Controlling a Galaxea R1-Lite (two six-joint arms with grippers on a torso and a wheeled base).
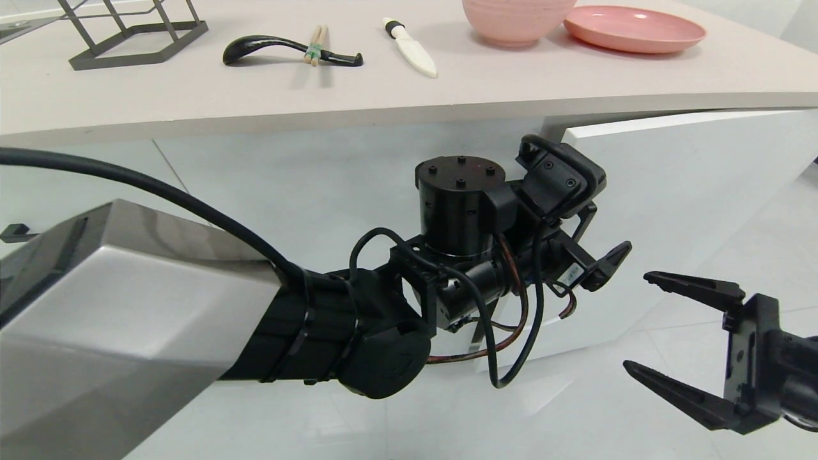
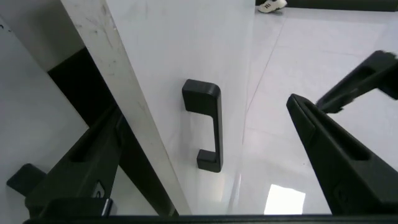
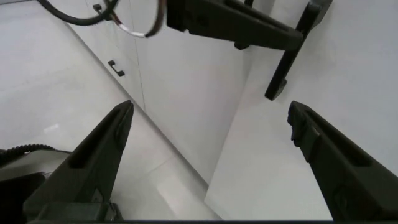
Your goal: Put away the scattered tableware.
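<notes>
A black spoon (image 1: 255, 45) lies flat on the surface (image 1: 447, 89), with a banded pair of chopsticks (image 1: 316, 45) across its handle. Near them lies a white knife (image 1: 412, 48). Farther right, a pink bowl (image 1: 516, 19) stands upright just beside a pink plate (image 1: 634, 29).

The picture's top edge cuts off the top of the pink ribbed bowl (image 1: 517, 22) on my pale counter (image 1: 447, 89), and the top of the dark wire rack (image 1: 137, 38). The bowl hides a bit of the flat pink plate (image 1: 636, 29). From my head, my left claw (image 2: 202, 112) is mostly hidden behind its own wrist. My right claw (image 1: 636, 321) runs off the side.
</notes>
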